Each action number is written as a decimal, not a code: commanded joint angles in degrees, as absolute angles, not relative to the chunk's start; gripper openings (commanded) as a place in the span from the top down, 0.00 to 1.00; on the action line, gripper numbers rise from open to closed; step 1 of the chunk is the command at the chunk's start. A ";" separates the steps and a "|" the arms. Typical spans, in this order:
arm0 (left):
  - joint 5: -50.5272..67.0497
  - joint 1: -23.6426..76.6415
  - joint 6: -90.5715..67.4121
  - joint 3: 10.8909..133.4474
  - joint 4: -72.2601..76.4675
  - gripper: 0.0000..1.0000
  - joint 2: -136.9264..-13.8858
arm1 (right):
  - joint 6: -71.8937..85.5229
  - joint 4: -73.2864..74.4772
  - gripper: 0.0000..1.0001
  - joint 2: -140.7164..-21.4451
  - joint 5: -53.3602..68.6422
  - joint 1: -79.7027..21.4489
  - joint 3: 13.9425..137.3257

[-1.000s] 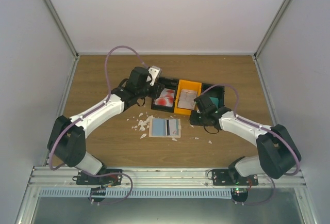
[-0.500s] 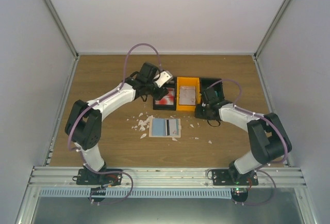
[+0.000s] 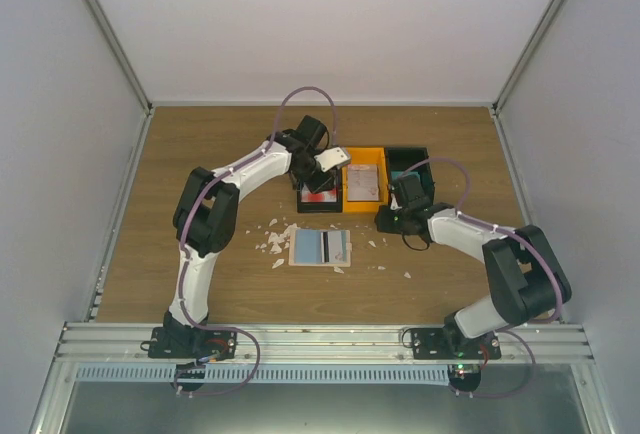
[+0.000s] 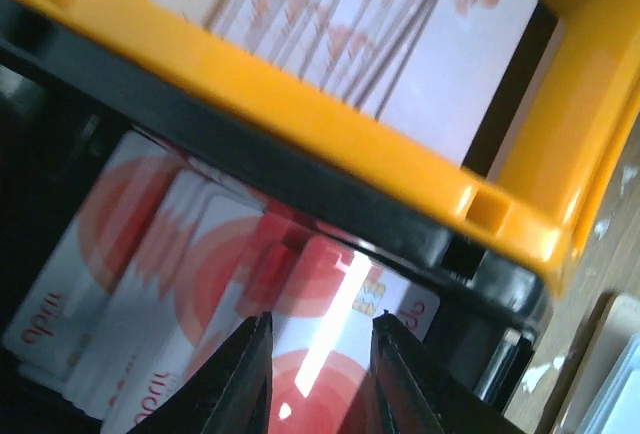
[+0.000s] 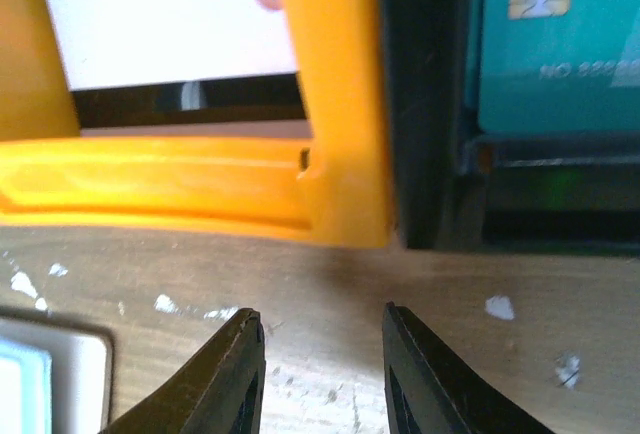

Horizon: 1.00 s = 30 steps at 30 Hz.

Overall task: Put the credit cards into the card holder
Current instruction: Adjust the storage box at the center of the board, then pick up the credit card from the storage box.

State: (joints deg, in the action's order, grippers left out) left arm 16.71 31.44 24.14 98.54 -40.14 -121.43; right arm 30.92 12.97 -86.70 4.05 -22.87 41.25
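Left end effector (image 4: 320, 359) has swung in from the bins' left side and now hangs over the red-and-white credit cards (image 4: 180, 254) in the black bin (image 4: 330, 204). Its jaws have narrowed but stand apart, gripping nothing, so a pick looks imminent. The card holder (image 3: 320, 247) lies open on the surface (image 3: 200, 154), nearer the arms. Right end effector (image 5: 320, 374) waits open beside the orange bin (image 5: 200, 194).

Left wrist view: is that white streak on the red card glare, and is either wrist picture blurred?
Left wrist: yes, a glare streak on the red-and-white card at the left tool; orange bin soft. Right wrist: pale card washed out, print on the teal card slightly blurred. Top external: evenly lit, sharp.
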 commanded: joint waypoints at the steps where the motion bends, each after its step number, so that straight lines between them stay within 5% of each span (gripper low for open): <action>1: 16.32 31.11 30.08 101.01 -45.19 0.69 -122.87 | 29.35 8.84 0.66 -84.03 6.49 -23.78 39.08; 22: 7.90 32.64 38.96 99.32 -46.27 0.70 -128.30 | 29.61 5.32 0.66 -93.53 5.92 -27.41 44.09; 30: 10.87 33.13 38.52 100.09 -49.97 0.78 -128.04 | 29.56 6.24 0.66 -96.92 4.68 -27.52 47.86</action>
